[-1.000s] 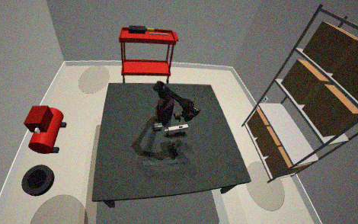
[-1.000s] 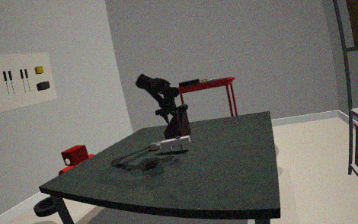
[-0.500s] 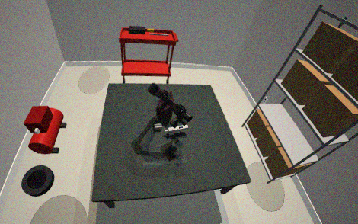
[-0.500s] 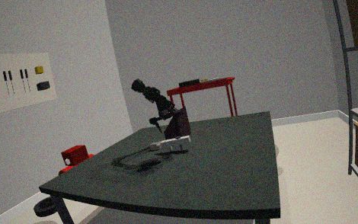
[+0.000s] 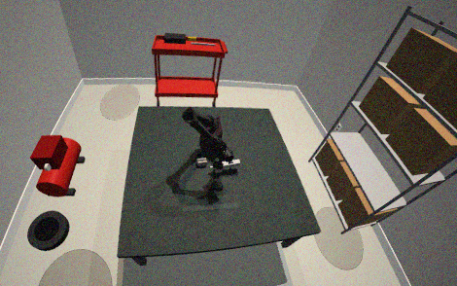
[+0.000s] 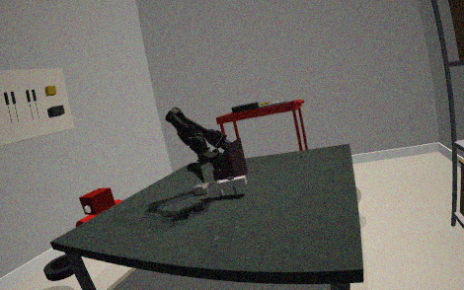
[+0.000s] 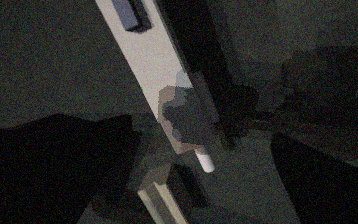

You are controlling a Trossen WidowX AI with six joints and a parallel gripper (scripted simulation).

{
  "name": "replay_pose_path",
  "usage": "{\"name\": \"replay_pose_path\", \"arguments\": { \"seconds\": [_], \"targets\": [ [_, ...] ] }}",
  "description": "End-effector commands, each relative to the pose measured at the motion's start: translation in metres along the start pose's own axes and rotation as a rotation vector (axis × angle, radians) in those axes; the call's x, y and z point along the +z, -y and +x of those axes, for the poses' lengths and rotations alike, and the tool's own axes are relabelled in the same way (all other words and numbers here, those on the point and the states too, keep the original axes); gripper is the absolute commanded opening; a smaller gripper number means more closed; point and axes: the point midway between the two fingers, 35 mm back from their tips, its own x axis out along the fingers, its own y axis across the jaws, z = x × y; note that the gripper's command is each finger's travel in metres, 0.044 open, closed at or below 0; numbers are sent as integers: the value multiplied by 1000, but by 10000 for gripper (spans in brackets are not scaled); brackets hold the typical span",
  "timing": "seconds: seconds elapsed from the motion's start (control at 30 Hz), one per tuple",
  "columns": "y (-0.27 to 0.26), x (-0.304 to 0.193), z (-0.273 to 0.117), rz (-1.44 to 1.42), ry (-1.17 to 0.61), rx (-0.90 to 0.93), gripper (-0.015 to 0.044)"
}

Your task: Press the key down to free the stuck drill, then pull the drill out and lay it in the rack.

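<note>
A long white block [image 5: 232, 163] [image 6: 232, 181] [image 7: 147, 55] lies on the dark table [image 5: 169, 229] [image 6: 280, 237]. A blue-grey key [image 7: 124, 14] sits on its upper face in the wrist view. A white rod, apparently the drill [image 7: 205, 162], sticks out of the block's end. A small pale grooved block, apparently the rack [image 5: 201, 161] [image 6: 200, 189] [image 7: 162, 200], stands beside that end. My gripper [image 7: 200, 130] is wide open and empty, its dark fingers on either side of the block's drill end in the wrist view. The fingers' height above the drill is hard to tell.
Dark arm shadows fall across the table and the block's end. A red cart [image 5: 187, 88] [image 6: 261, 112] stands behind the table, a red compressor [image 5: 58, 165] and a tyre [image 5: 49, 231] at the left, and tall shelving [image 5: 361, 162] at the right.
</note>
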Motion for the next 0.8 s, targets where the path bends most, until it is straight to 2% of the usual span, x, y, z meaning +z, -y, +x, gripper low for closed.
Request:
{"name": "replay_pose_path", "arguments": {
  "seconds": [0.0, 0.77],
  "targets": [
    [19, -63, 29, -505, -64, -18, 440],
    [19, -64, 29, -515, -67, -18, 440]
  ]
}}
